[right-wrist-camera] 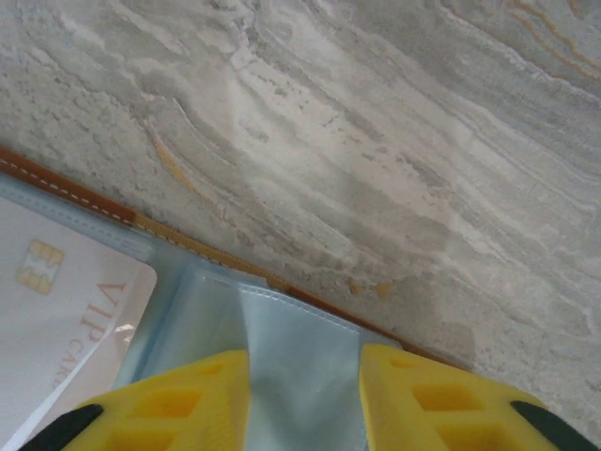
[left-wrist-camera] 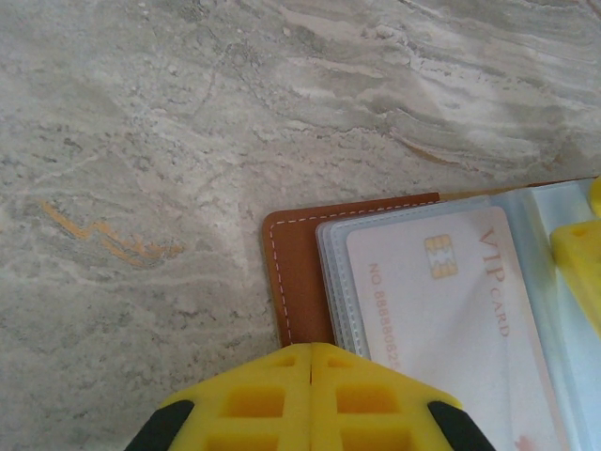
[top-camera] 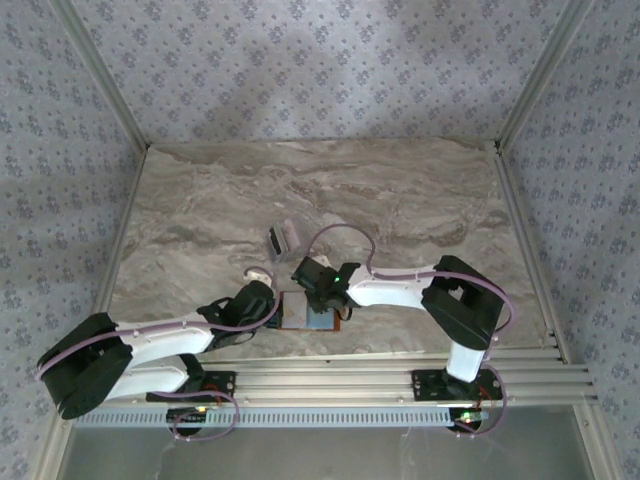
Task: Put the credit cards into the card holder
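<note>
Brown leather card holder [left-wrist-camera: 299,282]: lies opened flat on the marble-patterned surface [left-wrist-camera: 141,141], close to the arm bases, with its blue-grey clear sleeves exposed. One VIP card [left-wrist-camera: 441,319] is seated in a sleeve, chip side up. Loose credit cards [top-camera: 283,240]: a small pale stack farther back on the surface, well apart from the holder.

Hazards: the sleeve leaf [right-wrist-camera: 300,329] looks thin and slack. If the right gripper [right-wrist-camera: 302,362] shuts off-centre or lifts, the leaf may buckle or drag the whole holder, and the seated card could slide out. If the left gripper [left-wrist-camera: 311,362] is what steadies the holder, a slip off the stitched edge would let it turn.

Left gripper: fingers fully together with nothing seen between them, tips over the holder's near edge. Contact is likely but not certain.

Right gripper: fingers partly apart, with the sleeve leaf lying in the gap. Whether it is pinched cannot be told.
</note>
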